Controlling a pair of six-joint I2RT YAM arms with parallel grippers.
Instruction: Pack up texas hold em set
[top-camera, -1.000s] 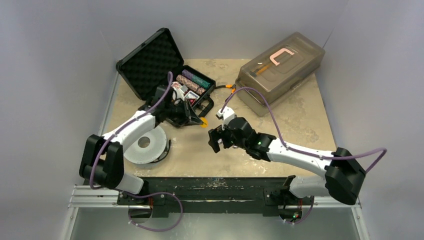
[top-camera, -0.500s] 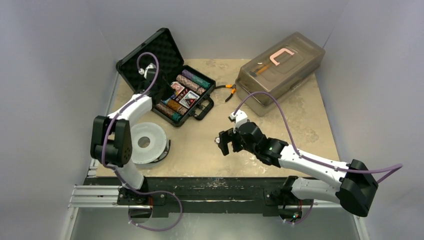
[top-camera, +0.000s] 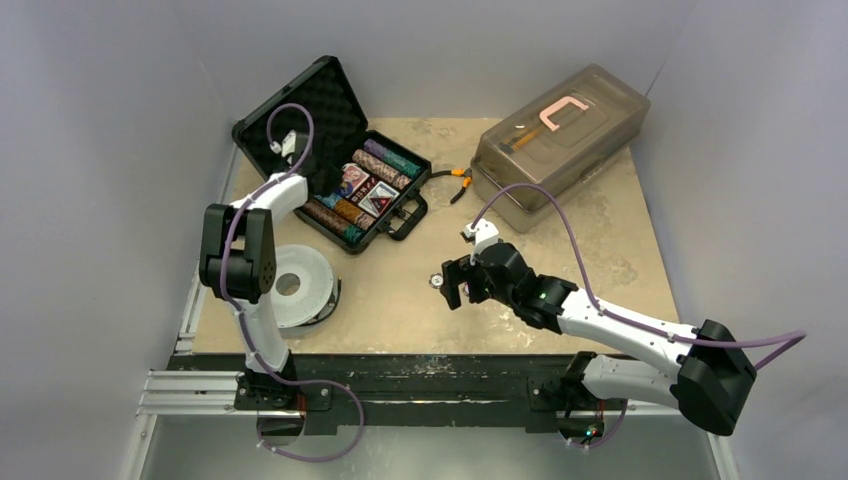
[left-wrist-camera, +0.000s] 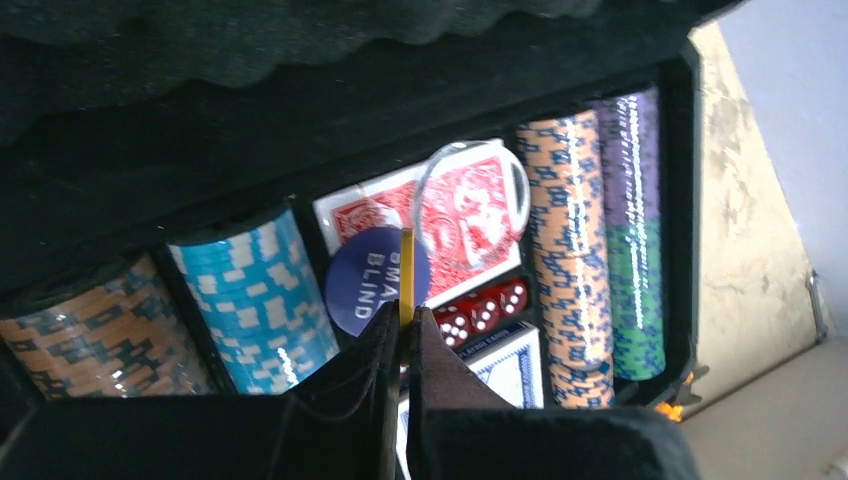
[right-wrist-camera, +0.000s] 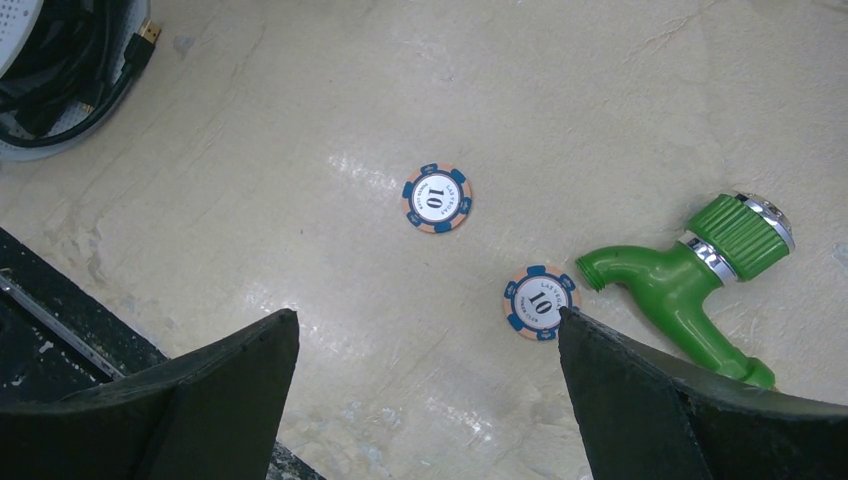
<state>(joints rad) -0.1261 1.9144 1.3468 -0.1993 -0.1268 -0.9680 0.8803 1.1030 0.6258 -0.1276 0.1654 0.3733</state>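
Observation:
The black case (top-camera: 300, 120) lies open at the back left, foam lid up. The left wrist view shows rows of chips (left-wrist-camera: 570, 250), a red deck (left-wrist-camera: 470, 215), a blue deck (left-wrist-camera: 505, 360), red dice (left-wrist-camera: 485, 310) and a blue small-blind button (left-wrist-camera: 365, 280) in it. My left gripper (left-wrist-camera: 405, 318) is shut on a thin yellow piece (left-wrist-camera: 405, 270), seen edge-on, above the case; it shows near the lid in the top view (top-camera: 297, 160). My right gripper (right-wrist-camera: 425, 315) is open above the table, also seen in the top view (top-camera: 452, 285). Two "10" chips (right-wrist-camera: 437, 198) (right-wrist-camera: 538, 300) lie below it.
A green toy faucet (right-wrist-camera: 690, 275) lies next to the nearer chip. A large translucent grey box (top-camera: 560, 140) stands at the back right, with orange-handled pliers (top-camera: 455, 178) beside it. A white spool with cable (top-camera: 290, 285) sits by the left arm.
My left gripper has left the case's front edge, swung back over the open case near the lid, and the arm has folded up. My right gripper has drawn back slightly to the right.

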